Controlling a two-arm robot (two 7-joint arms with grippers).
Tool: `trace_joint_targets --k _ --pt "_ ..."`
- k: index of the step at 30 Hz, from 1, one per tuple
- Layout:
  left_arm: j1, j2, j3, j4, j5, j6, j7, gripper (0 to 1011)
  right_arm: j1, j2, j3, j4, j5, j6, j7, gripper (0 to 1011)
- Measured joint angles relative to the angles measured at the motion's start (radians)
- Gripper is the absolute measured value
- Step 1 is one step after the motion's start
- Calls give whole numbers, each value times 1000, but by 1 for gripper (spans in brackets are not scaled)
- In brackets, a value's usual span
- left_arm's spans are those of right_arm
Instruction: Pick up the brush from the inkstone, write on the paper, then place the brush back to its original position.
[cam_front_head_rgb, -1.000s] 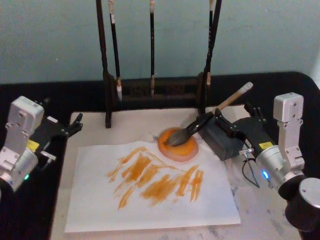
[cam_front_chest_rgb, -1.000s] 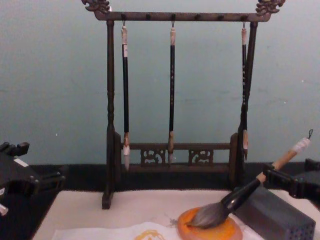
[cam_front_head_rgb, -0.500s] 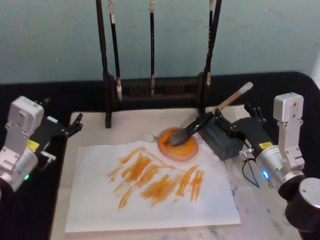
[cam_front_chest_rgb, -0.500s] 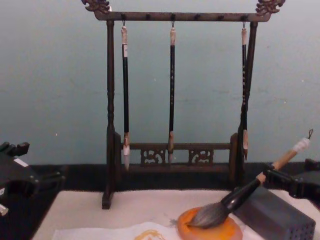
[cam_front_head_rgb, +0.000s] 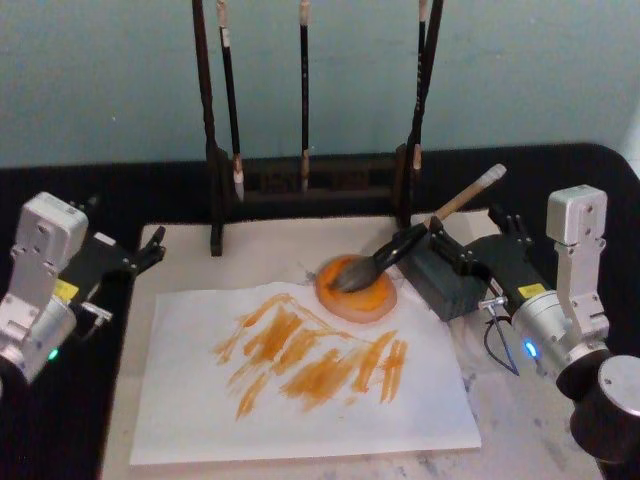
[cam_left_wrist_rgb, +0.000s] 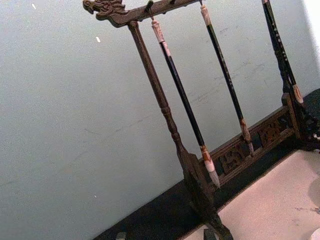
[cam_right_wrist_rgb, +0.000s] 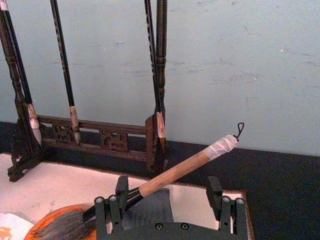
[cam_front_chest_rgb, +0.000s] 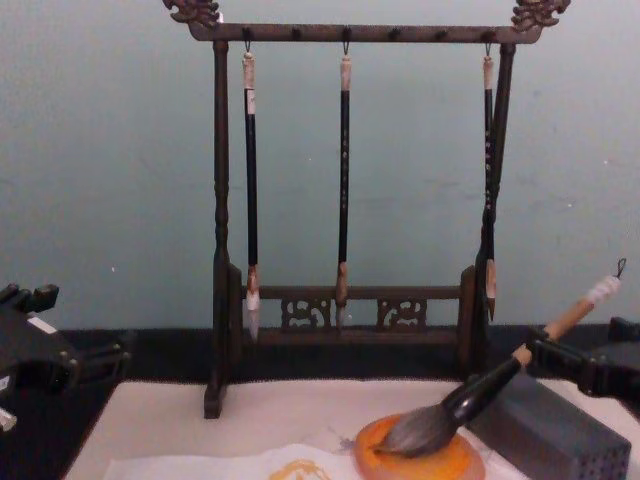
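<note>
Mat: one large beige felt mat (cam_front_head_rgb: 300, 250) on the black table, everything stands on it.
Rack: one dark carved wooden brush rack (cam_front_chest_rgb: 345, 200) at the mat's far edge, behind the dish; three thin dark brushes (cam_front_chest_rgb: 343, 180) hang from it.
Paper: one white sheet with orange brush marks (cam_front_head_rgb: 300, 370), flat at mat's near half, far right corner just beside the dish.
Block: one grey rectangular block (cam_front_head_rgb: 440, 280) just right of the dish, under the handle.
Inkstone: one round flat orange dish (cam_front_head_rgb: 357, 290).
Brush: one big tan-handled brush with bushy grey head (cam_front_head_rgb: 400, 245); head on the dish, handle propped over the block, long axis slanting up to far right, white cap end highest.
Right gripper (cam_right_wrist_rgb: 169, 202): fingers spread wide either side of the handle, gripping nothing.
Left gripper (cam_front_head_rgb: 150, 250): at the mat's left edge, well apart from the brush; fingers open.
</note>
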Motion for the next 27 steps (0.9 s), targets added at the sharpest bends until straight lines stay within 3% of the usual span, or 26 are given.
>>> trace_joint_targets --k 27 --pt "0 0 0 0 0 0 0 1001 0 0 0 0 0 0 0 1000"
